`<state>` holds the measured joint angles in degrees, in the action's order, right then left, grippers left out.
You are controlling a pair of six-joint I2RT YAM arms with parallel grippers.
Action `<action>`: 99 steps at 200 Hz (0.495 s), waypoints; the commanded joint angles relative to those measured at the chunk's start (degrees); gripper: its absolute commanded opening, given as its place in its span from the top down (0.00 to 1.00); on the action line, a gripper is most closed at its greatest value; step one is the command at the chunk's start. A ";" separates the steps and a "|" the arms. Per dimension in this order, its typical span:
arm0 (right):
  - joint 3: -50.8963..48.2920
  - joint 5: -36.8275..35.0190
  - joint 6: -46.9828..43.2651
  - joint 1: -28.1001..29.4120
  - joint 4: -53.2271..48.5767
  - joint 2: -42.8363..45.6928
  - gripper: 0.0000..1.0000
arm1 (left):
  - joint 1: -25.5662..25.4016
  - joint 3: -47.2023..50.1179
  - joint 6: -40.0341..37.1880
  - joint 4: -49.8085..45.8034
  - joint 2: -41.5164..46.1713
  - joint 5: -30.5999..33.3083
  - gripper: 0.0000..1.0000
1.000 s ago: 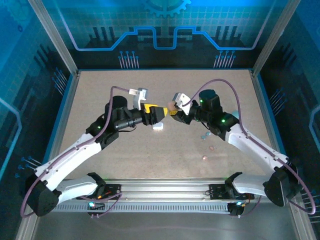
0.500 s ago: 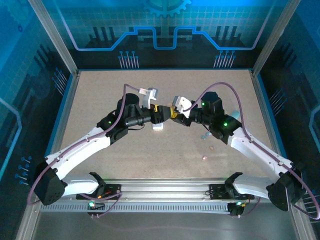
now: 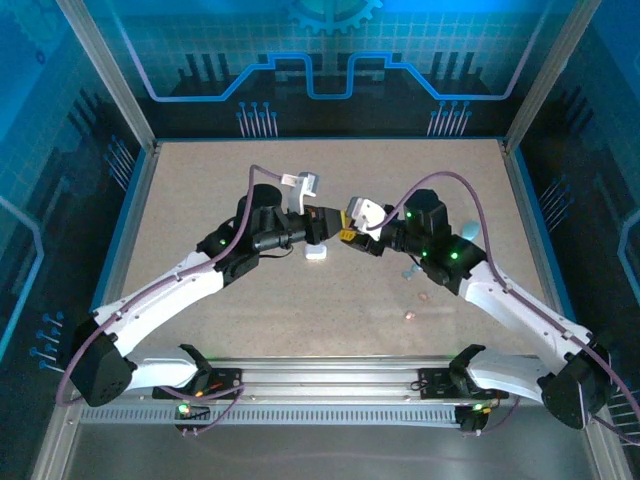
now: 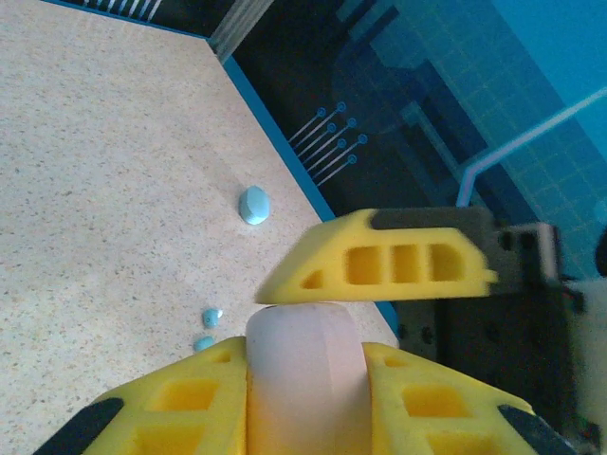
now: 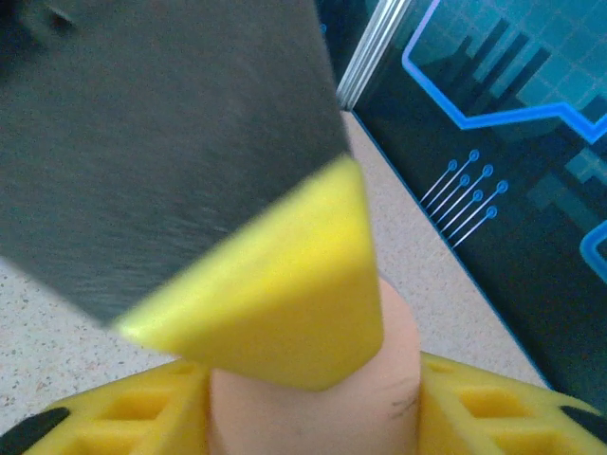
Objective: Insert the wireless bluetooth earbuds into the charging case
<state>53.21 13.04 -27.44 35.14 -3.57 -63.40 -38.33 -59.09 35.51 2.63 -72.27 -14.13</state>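
A pink charging case (image 4: 303,379) hangs above the table's middle, held between both grippers. My left gripper (image 4: 303,351) is shut on it, its yellow fingers pressed on both sides. My right gripper (image 5: 308,379) has the same pink case (image 5: 389,398) between its fingers with no gap showing. In the top view the left gripper (image 3: 322,224) and right gripper (image 3: 348,233) meet tip to tip. Two pale blue earbuds (image 4: 212,317) lie on the table below. In the top view small earbuds (image 3: 408,270) lie scattered by the right arm, one pinkish (image 3: 408,316).
A white case (image 3: 316,253) lies on the table just below the meeting grippers. A teal case (image 3: 468,230) sits behind the right arm, and shows as the teal case (image 4: 254,204) near the table's blue edge. Frame posts and walls ring the table (image 3: 200,300).
My left arm has reached right towards the right gripper and its jaws have closed on the pink case. The right gripper has shifted slightly higher.
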 commanded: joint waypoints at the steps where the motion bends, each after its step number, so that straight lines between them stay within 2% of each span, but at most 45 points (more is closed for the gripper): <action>1: -2.33 -2.59 1.11 1.04 7.66 4.38 0.44 | 0.10 0.50 3.81 0.90 1.50 2.68 0.82; 35: -10.26 -4.09 8.48 -2.24 21.67 10.51 0.23 | 1.04 3.72 11.38 7.21 4.35 2.16 0.85; 49: -10.01 -2.62 9.41 -4.66 20.07 11.09 0.12 | 1.52 4.37 14.02 9.12 5.01 1.37 0.85; 59: -6.78 3.39 6.07 -6.80 11.03 9.33 0.15 | 1.97 4.59 15.87 10.23 5.28 0.67 0.85; 74: -1.06 4.31 4.64 -7.47 0.50 6.24 0.23 | 2.47 5.23 18.43 12.41 5.30 -0.74 0.85; 82: -1.85 7.22 5.39 -8.22 1.72 6.52 0.23 | 2.74 5.51 19.62 13.56 5.30 -1.42 0.85; 99: -6.26 11.58 10.09 -8.77 11.89 7.80 0.23 | 2.92 5.91 21.65 15.05 4.90 -2.49 0.84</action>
<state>48.88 16.60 -21.37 27.38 3.88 -56.86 -35.97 -54.06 51.72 12.08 -68.27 -13.82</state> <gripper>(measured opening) 0.776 0.270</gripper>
